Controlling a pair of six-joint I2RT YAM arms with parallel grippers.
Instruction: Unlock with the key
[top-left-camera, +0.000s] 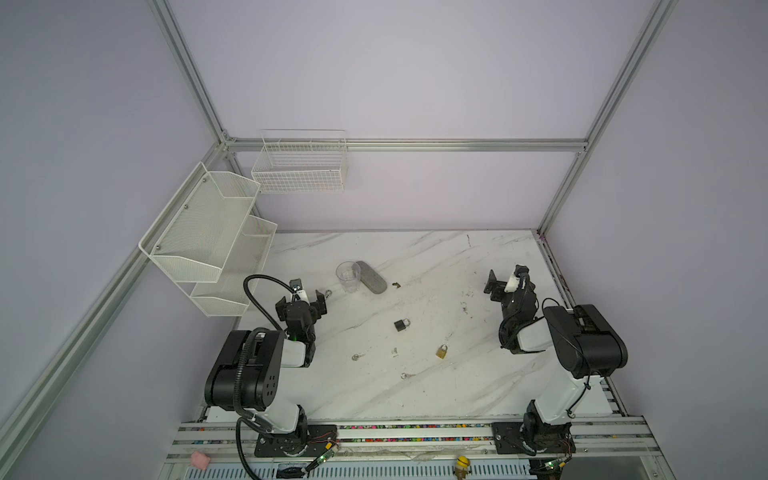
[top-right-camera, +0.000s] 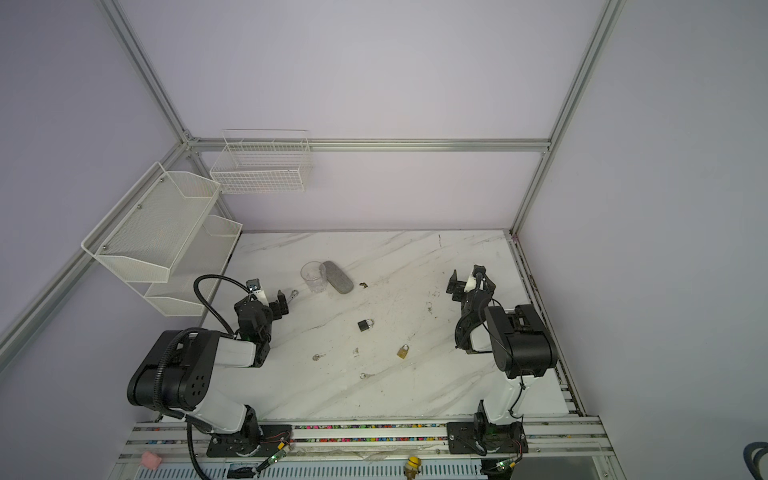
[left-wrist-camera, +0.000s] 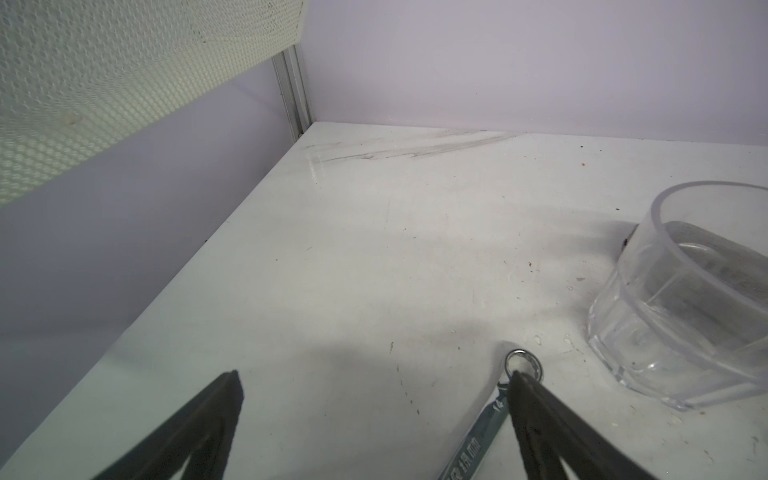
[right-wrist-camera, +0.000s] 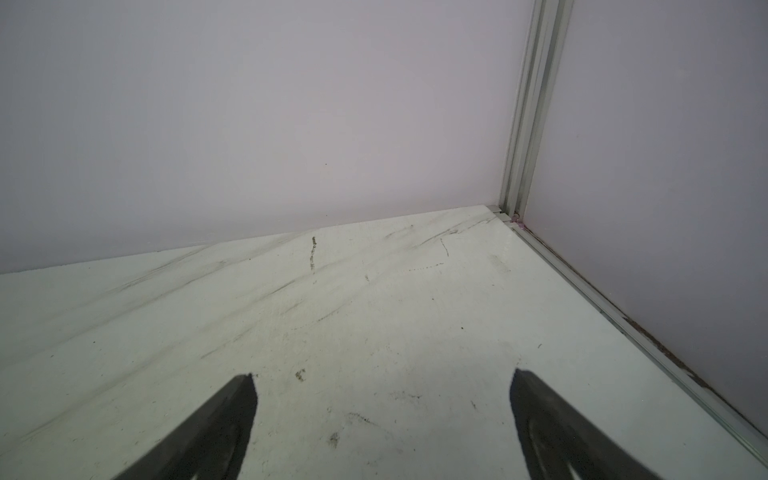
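Nearest, the rail carries both arms; the left gripper and right gripper both stand spread wide and empty, at the left and right sides of the marbled desk. Mid-desk lies a black padlock, shackle seemingly closed; a brass padlock sits nearer, to its right. Smaller still, a ringed key lies left and a second key nearest. Nothing looks done: picking, inserting and turning a key remain.

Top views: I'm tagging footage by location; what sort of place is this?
Probably a robotics lab cell: aluminium framing encloses a marble-look table, with a left arm and right arm bolted to a front rail.
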